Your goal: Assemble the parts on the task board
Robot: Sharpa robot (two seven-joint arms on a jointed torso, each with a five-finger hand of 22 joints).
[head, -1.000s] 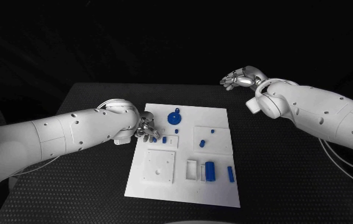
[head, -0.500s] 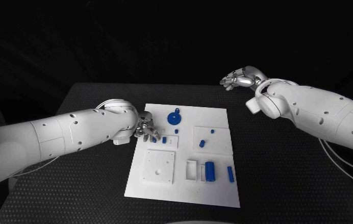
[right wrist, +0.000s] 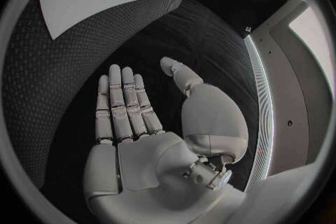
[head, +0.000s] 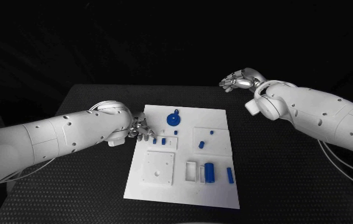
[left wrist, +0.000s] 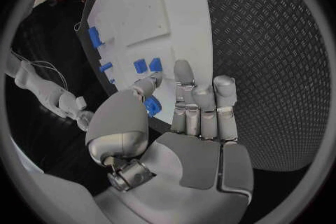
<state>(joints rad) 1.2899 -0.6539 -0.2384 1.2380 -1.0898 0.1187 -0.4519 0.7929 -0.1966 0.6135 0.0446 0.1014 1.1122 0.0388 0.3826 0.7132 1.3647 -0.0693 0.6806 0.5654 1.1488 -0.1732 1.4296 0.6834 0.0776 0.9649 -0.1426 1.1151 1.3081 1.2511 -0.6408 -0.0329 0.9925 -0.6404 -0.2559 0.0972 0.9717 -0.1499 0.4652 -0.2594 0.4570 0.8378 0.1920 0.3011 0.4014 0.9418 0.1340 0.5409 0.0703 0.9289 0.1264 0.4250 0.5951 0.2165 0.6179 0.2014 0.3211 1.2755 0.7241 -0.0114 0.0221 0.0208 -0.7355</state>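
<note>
Where the work stands: early, by the look of it; blue parts lying scattered across the task board [head: 184, 183], few seemingly seated.
Task board: mid-frame in the head view, flat on the black surface [head: 279, 183], long side running toward the bottom of the frame.
Left robot hand [head: 142, 130]: left of centre in the head view, at the board's left edge; fingers bent and thumb apart, clamped on nothing.
Why there: likely placed to reach the two small blue parts [head: 159, 141] just below and right of it in the head view, near but apart.
Right robot hand [head: 239, 79]: upper right of the head view, well off the board; fingers apart, holding nothing.
Why there: probably parked clear, leaving the board free for the other arm.
Blue gear-like part [head: 174, 118]: upper middle of the board, just right of the left robot hand.
Left wrist view adds: palm side of the hand, fingers [left wrist: 203, 101] side by side over the board's edge; one blue piece [left wrist: 151, 105] close behind the thumb, possibly touching, hard to tell through the fisheye bend.
Right wrist view adds: flat, spread palm above bare surface, with the board's corner and the gear-like part far off.
Head view adds: whole layout of the board, lost in both wrist views.
</note>
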